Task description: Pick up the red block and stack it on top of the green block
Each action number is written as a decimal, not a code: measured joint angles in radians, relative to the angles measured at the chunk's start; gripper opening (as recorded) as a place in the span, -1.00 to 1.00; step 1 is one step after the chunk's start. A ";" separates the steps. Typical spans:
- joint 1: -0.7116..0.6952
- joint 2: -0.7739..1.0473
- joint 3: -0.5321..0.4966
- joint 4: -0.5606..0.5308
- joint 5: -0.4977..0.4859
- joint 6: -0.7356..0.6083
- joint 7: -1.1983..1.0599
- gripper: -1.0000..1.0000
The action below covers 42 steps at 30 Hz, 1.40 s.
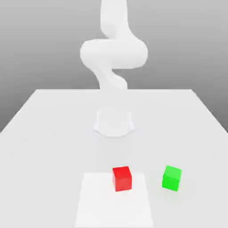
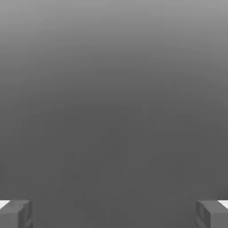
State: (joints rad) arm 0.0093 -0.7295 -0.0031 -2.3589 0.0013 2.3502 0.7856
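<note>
The red block [image 1: 122,178] sits on the white table [image 1: 44,133] near its front edge. To the exterior view's right of it, a small gap away, lies the green block [image 1: 171,178]. The white arm [image 1: 113,53] rises from its base [image 1: 113,122] behind both blocks and curls upward, well away from them. In the hand view my gripper [image 2: 114,216] is open. Its two grey fingertips [image 2: 18,213] stand far apart with nothing between them, facing a plain grey backdrop.
A lighter square patch [image 1: 113,209] marks the table under and in front of the red block. The table's edges run along both sides and the back.
</note>
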 joint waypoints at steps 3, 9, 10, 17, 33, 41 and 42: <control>0.013 0.103 -0.004 -0.082 0.002 0.072 -0.021 0.00; 0.036 0.307 -0.007 -0.243 0.006 0.213 -0.062 0.00; 0.040 0.342 -0.008 -0.270 0.006 0.237 -0.069 0.00; 0.061 0.626 -0.003 -0.476 0.001 0.431 -0.115 0.00; 0.060 0.907 0.002 -0.476 -0.002 0.662 -0.121 -1.00; 0.087 0.675 0.010 -0.503 -0.002 0.457 -0.175 -1.00; 0.103 0.668 0.014 -0.500 -0.002 0.447 -0.209 -1.00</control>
State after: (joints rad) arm 0.1120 -0.0614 0.0108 -2.8587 -0.0011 2.7977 0.5762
